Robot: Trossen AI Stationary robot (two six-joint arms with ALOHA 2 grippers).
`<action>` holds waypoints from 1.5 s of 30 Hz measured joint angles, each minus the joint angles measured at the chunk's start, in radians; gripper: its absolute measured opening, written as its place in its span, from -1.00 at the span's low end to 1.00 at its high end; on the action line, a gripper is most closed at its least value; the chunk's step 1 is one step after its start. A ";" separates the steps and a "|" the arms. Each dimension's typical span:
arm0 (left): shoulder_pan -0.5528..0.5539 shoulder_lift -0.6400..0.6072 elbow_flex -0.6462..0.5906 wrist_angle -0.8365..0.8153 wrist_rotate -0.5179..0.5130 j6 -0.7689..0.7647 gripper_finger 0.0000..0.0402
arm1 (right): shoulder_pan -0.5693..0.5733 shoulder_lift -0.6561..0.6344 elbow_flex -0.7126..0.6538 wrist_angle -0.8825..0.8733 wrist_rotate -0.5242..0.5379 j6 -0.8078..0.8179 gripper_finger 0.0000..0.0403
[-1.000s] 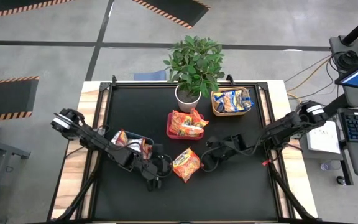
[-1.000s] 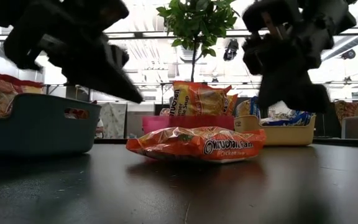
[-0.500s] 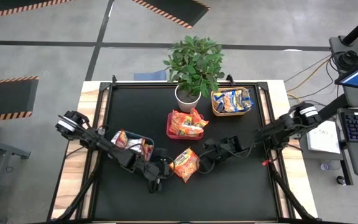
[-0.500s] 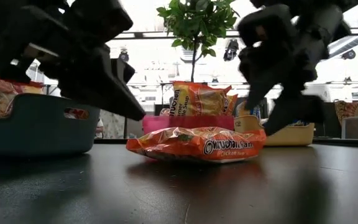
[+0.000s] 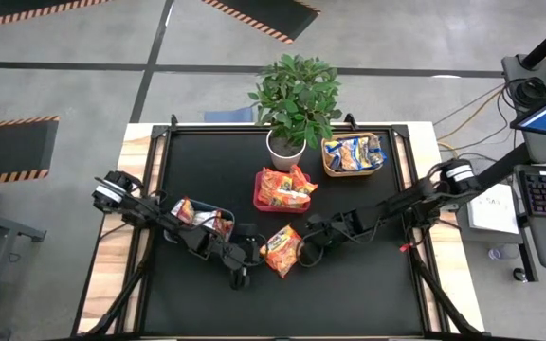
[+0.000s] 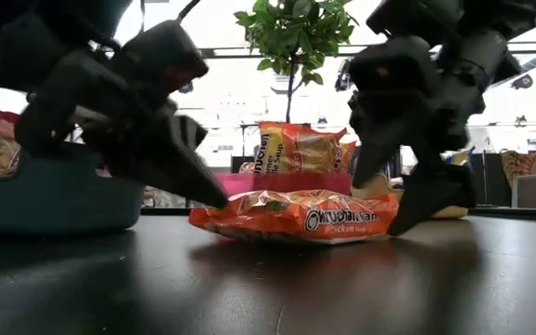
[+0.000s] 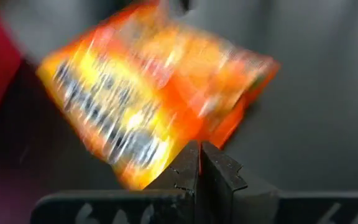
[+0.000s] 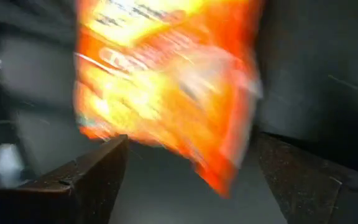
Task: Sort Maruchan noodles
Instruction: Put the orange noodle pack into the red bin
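One orange Maruchan noodles packet (image 5: 283, 251) lies flat on the black table, toward its near edge. My left gripper (image 5: 252, 258) is shut, slanting down with its tip (image 6: 220, 200) at the packet's left end (image 6: 198, 219). My right gripper (image 5: 302, 253) is open at the packet's right end; in the right wrist view its two fingers stand either side of the packet's end (image 8: 229, 168). My left gripper's shut fingertips (image 7: 199, 158) reach the packet's near edge (image 7: 166, 165); whether they touch it I cannot tell. My right gripper's lower finger (image 6: 406, 219) comes down beside the packet's right end (image 6: 384, 209); I cannot tell whether it touches.
A grey-blue bin (image 5: 218, 217) with packets stands behind my left arm. A red bin (image 5: 259, 202) holds orange packets at mid-table, and a tan basket (image 5: 328, 169) holds blue-and-yellow ones. A potted plant (image 5: 286, 149) stands at the far edge.
My right gripper has gone toward the table's left and down to the packet's right end, and it has opened wide. My left gripper has sunk and edged right toward the packet's left end, staying shut. The packet has stayed where it was.
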 joint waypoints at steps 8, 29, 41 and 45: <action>0.021 0.028 -0.036 0.060 -0.005 -0.040 -1.00 | -0.020 0.061 0.008 0.119 -0.005 -0.041 0.69; 0.028 0.067 -0.015 0.092 0.013 -0.023 -1.00 | -0.039 0.075 0.006 0.185 -0.017 -0.092 0.63; 0.030 0.032 -0.016 0.089 -0.006 0.035 -1.00 | -0.039 0.075 0.006 0.187 -0.017 -0.107 0.63; 0.036 0.040 -0.017 0.089 -0.014 0.035 -1.00 | -0.039 0.075 0.006 0.200 -0.018 -0.116 0.63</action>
